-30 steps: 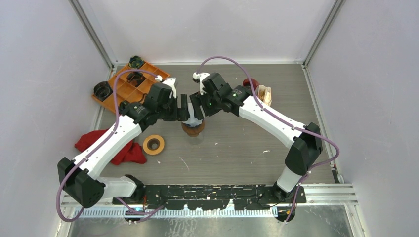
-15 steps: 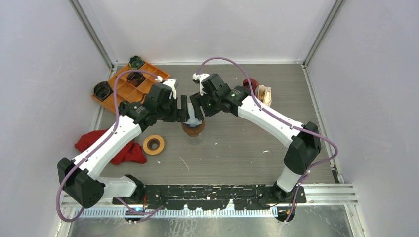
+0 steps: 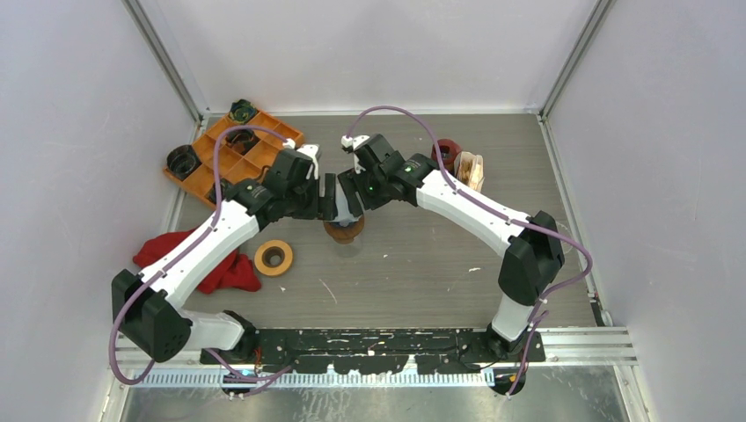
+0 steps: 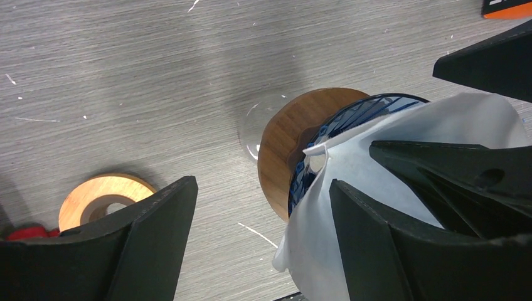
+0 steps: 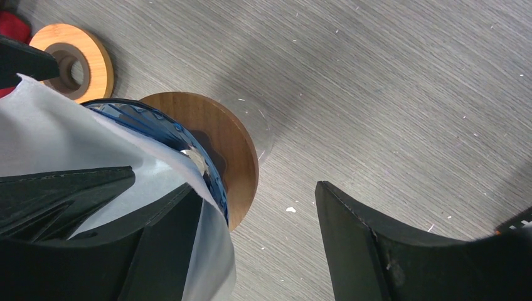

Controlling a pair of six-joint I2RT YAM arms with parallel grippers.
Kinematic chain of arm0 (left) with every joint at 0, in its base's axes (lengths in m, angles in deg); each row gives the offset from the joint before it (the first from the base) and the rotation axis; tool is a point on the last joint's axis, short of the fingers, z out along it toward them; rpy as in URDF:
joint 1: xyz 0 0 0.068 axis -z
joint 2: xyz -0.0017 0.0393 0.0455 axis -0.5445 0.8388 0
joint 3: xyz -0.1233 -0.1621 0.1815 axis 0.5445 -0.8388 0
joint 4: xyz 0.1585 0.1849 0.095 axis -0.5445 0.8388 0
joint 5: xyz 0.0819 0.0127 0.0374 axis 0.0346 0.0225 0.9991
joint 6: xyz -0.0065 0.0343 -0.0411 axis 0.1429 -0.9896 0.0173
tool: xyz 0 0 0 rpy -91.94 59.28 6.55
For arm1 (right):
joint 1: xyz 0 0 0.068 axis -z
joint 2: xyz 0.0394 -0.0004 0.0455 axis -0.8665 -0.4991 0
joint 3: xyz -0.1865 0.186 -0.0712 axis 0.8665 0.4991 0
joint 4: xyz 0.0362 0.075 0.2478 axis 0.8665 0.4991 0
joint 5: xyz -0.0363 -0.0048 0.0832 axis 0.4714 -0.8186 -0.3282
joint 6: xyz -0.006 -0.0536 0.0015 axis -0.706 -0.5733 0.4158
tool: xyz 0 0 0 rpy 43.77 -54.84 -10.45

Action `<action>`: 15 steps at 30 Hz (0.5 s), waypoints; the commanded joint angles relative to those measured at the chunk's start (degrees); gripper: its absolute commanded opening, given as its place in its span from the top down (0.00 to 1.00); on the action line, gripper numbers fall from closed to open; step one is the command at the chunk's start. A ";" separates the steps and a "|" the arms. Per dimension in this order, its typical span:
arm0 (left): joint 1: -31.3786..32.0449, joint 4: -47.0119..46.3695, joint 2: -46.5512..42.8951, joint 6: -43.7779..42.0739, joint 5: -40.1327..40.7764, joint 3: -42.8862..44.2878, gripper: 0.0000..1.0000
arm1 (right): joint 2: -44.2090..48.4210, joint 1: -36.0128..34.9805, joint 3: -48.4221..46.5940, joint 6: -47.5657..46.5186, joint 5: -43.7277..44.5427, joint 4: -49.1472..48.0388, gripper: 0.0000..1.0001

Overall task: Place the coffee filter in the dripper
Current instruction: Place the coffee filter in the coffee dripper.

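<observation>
The blue ribbed dripper (image 4: 326,135) with its round wooden collar (image 4: 282,144) stands at mid-table (image 3: 343,230). The white paper coffee filter (image 4: 376,150) sits in its mouth, opened into a cone and sticking out above the rim; it also shows in the right wrist view (image 5: 75,138). My left gripper (image 4: 257,238) and right gripper (image 5: 257,244) meet over the dripper in the top view. Both are open. Each has one finger inside the filter cone and the other outside over the table. Neither grips anything.
A wooden ring (image 3: 274,257) lies left of the dripper, next to a red cloth (image 3: 215,264). An orange tray (image 3: 230,154) with dark parts is at the back left. A dark red round object (image 3: 447,149) and a holder of filters (image 3: 471,169) are at the back right.
Both arms have shifted slightly over the dripper, the left elbow moving inward. The filter and dripper stay in place.
</observation>
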 commanded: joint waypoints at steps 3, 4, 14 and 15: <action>-0.37 -0.37 0.12 -1.43 -0.23 0.37 0.21 | 0.56 -0.21 -1.23 -0.84 1.14 -0.85 0.28; -0.39 -0.29 0.15 -1.51 -0.18 0.45 0.21 | 0.63 -0.13 -1.38 -0.88 1.14 -0.68 0.28; -0.39 0.47 0.67 -1.95 0.04 0.62 0.22 | 4.81 -0.15 -2.99 -0.62 -0.36 -0.77 0.27; -0.39 0.51 0.73 -1.92 0.03 0.65 0.22 | 5.28 -0.16 -2.99 -0.65 -0.36 -0.78 0.27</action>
